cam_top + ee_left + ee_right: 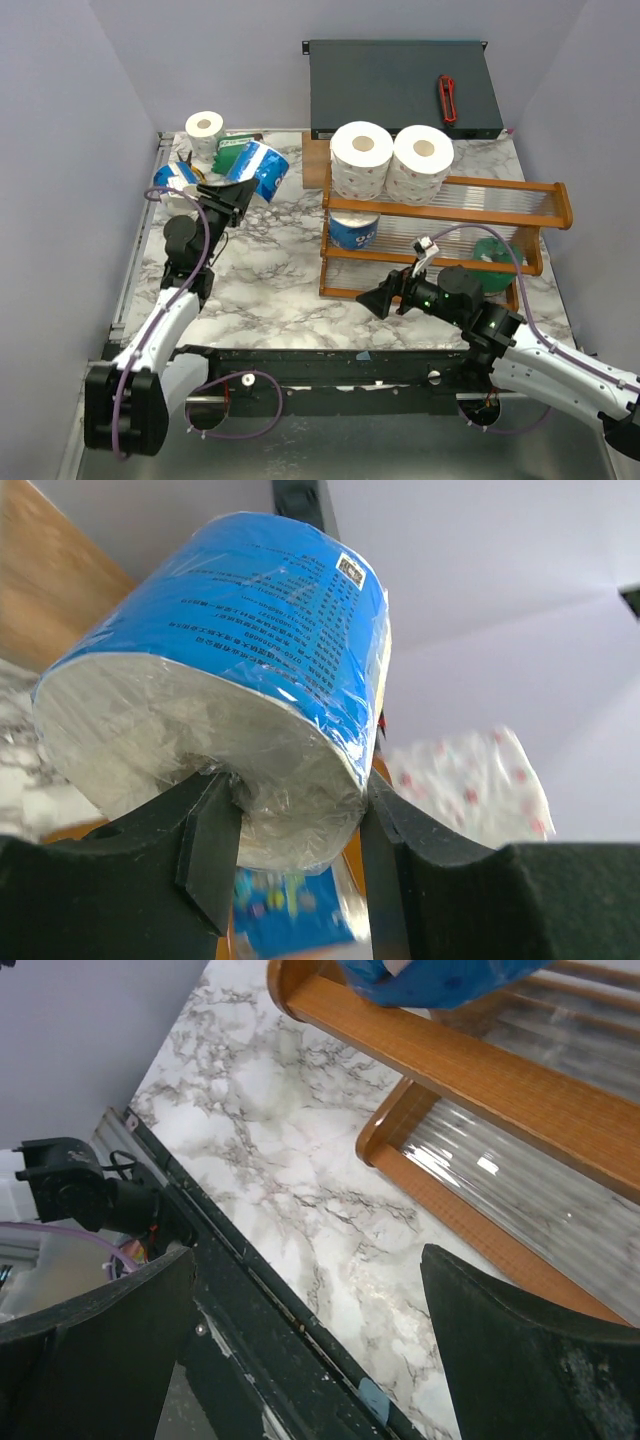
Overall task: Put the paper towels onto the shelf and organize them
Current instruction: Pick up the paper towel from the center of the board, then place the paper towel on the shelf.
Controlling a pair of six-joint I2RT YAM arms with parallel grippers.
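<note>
Left gripper [297, 825] clamped on blue roll [230, 660], raised off table [270, 270], short of shelf [450, 212]. Right gripper [378, 298] spread, empty, at shelf's lower front. Shelved: two white rolls [362, 158], second blue roll [353, 232], green roll [495, 252]. Loose rolls [205, 128] in far-left corner, to go.

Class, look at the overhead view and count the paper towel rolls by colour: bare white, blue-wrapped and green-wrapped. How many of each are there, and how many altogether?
White rolls: 3
Blue-wrapped rolls: 3
Green-wrapped rolls: 2
Total: 8
</note>
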